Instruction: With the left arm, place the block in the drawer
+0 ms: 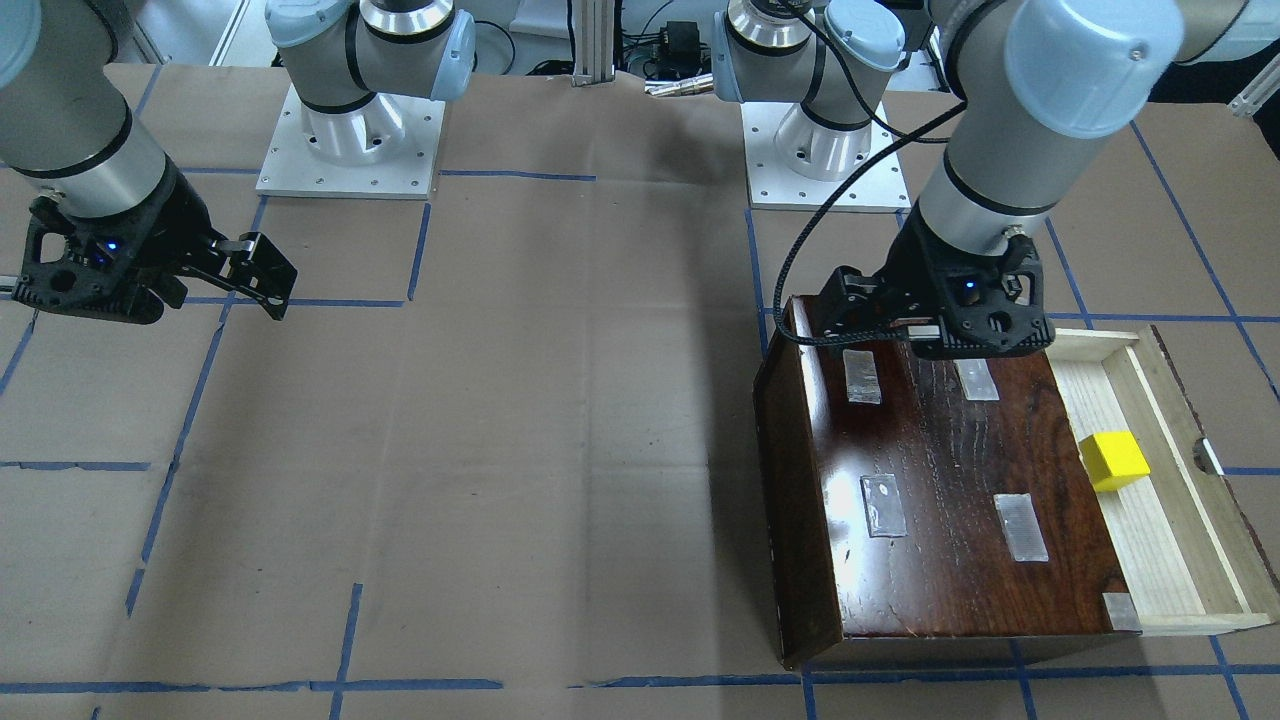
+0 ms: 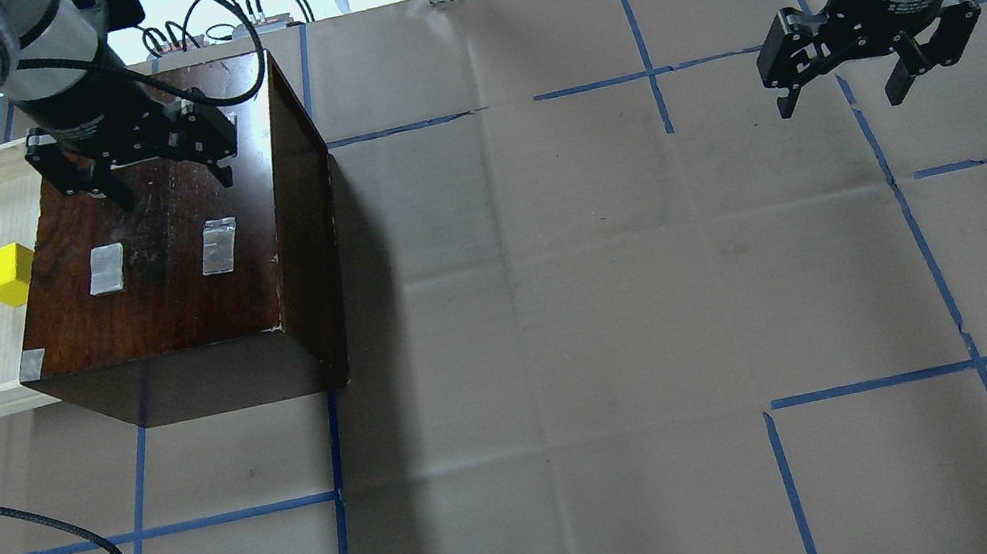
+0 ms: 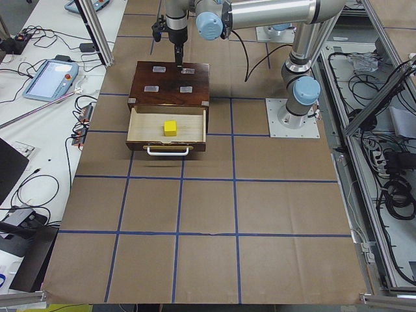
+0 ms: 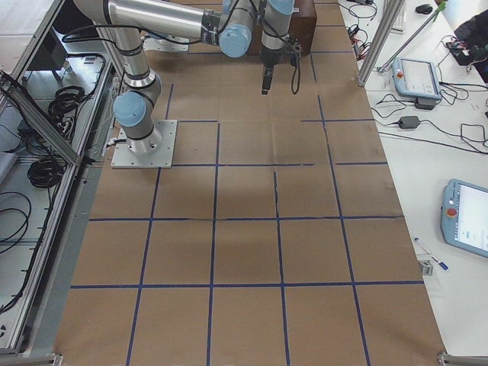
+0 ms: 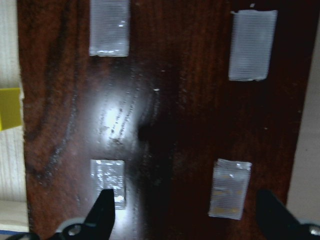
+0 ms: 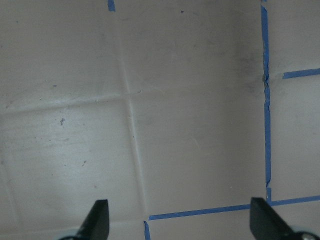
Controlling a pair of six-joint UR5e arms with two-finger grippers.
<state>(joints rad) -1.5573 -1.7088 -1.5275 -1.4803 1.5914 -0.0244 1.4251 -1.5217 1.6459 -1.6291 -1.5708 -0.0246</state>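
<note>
The yellow block (image 1: 1113, 460) lies inside the open drawer (image 1: 1160, 530), a pale wood tray pulled out of the dark glossy box (image 1: 940, 480). The block also shows in the overhead view (image 2: 6, 276), in the left side view (image 3: 170, 127) and at the left edge of the left wrist view (image 5: 10, 109). My left gripper (image 2: 172, 181) is open and empty, above the box top (image 5: 165, 100) and apart from the block. My right gripper (image 2: 840, 99) is open and empty, above bare table far from the box (image 2: 173, 303).
Several clear tape patches (image 2: 219, 246) are stuck on the box top. A loose black cable (image 2: 95, 550) hangs in the air by the left arm. Both arm bases (image 1: 350, 140) stand at the robot's side. Blue tape lines grid the brown table cover.
</note>
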